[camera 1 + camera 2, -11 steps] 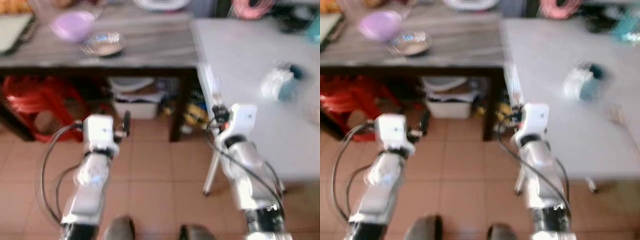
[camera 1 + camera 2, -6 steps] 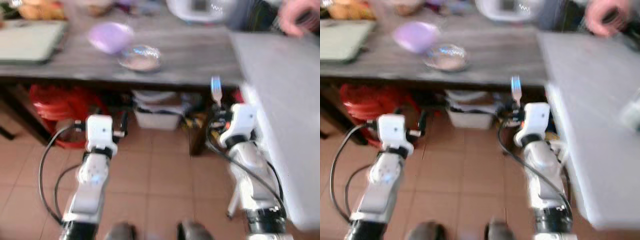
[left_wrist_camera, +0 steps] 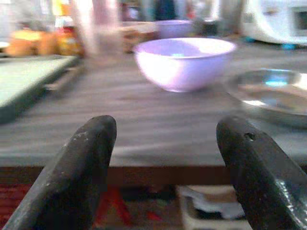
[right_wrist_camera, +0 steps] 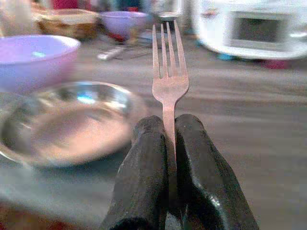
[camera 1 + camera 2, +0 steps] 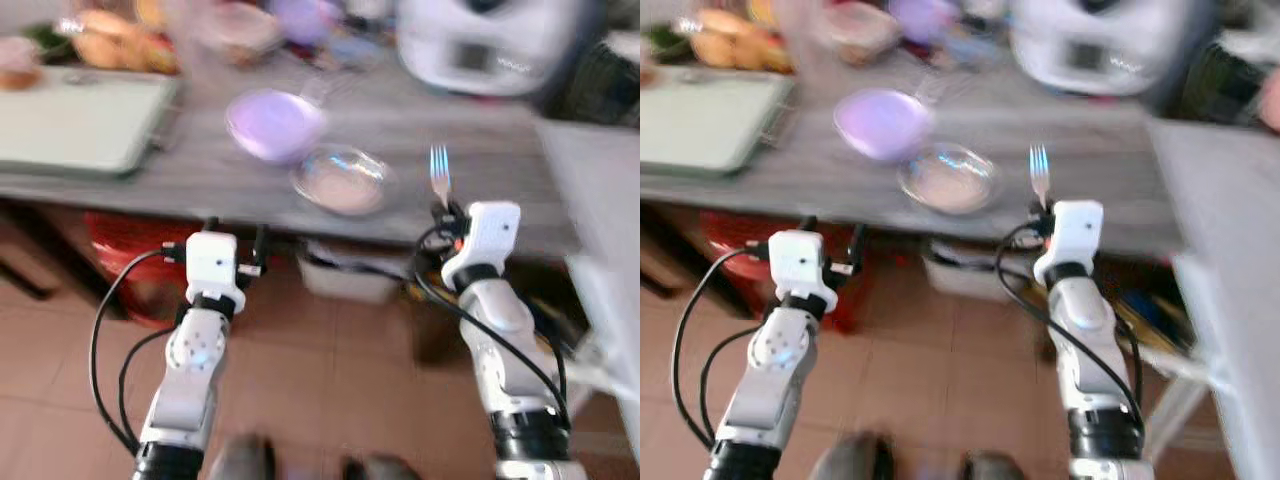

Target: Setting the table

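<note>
- The right gripper (image 4: 169,143) pinches a fork (image 4: 168,72) upright, tines up, at the front edge of a grey wooden surface (image 5: 480,140).
- The left gripper (image 3: 163,158) is spread, holding nothing.
- A lilac bowl (image 3: 182,60) sits beside a shallow metal dish (image 4: 67,120) on the surface.

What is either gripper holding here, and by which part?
The right gripper pinches a silver metal fork by its handle, tines upward. The left gripper is open, holding nothing.
</note>
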### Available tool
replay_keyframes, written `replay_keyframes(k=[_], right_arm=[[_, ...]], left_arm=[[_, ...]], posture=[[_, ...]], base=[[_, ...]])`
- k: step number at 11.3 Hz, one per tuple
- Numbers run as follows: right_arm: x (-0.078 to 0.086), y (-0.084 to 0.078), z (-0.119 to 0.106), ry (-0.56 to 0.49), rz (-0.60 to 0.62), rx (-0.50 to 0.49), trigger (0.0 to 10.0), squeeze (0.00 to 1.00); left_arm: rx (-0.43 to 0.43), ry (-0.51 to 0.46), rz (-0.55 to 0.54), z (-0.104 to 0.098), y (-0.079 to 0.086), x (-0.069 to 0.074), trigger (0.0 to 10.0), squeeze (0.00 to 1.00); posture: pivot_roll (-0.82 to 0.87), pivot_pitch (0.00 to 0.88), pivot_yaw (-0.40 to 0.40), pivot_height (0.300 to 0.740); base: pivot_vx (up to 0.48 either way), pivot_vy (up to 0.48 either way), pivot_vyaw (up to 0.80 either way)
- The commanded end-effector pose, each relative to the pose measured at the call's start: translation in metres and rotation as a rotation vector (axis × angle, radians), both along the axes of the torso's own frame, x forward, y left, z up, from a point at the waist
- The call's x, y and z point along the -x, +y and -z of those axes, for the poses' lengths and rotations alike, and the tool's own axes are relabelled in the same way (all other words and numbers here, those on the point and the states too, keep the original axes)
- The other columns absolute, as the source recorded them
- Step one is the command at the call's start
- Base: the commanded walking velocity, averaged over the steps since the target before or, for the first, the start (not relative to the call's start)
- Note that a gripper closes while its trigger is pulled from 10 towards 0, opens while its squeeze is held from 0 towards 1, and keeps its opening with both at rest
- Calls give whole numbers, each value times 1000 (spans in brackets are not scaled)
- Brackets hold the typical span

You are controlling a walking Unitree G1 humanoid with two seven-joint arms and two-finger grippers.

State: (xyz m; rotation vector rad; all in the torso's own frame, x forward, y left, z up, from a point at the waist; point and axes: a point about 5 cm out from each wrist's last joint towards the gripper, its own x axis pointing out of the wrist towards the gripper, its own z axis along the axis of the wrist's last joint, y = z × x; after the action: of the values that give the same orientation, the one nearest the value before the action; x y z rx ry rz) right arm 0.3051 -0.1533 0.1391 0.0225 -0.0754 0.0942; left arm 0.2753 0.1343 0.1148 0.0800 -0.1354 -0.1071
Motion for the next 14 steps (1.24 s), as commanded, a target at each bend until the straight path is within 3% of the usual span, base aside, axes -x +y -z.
replay_keyframes(k=[1,3,5,7,10,14], right_arm=[[1,-4,0,-3,13,13,10000,0],[0,-5,-3,-18,32,19,10000,0],[-1,-23,-8,-64,171,58,10000,0],[-2,-32,-10,-64,224,53,10000,0],[-18,-43,-5,27,271,-124,10000,0],[-33,-15,6,158,177,-263,10000,0]], left_arm=[[2,0,2,0,1,1,10000,0],[15,-12,-19,-2,5,2,10000,0],[21,-8,-38,0,13,15,10000,0],[15,8,-32,3,14,19,10000,0],[0,37,-9,4,16,26,10000,0],[-5,57,2,3,17,32,10000,0]], posture=[[-55,129,-2,740],[-52,137,-5,740],[-40,146,-2,740],[-36,157,4,740],[-28,198,23,740],[-16,236,21,740]], base=[[465,0,0],[240,0,0],[0,0,0],[0,0,0],[0,0,0],[0,0,0]])
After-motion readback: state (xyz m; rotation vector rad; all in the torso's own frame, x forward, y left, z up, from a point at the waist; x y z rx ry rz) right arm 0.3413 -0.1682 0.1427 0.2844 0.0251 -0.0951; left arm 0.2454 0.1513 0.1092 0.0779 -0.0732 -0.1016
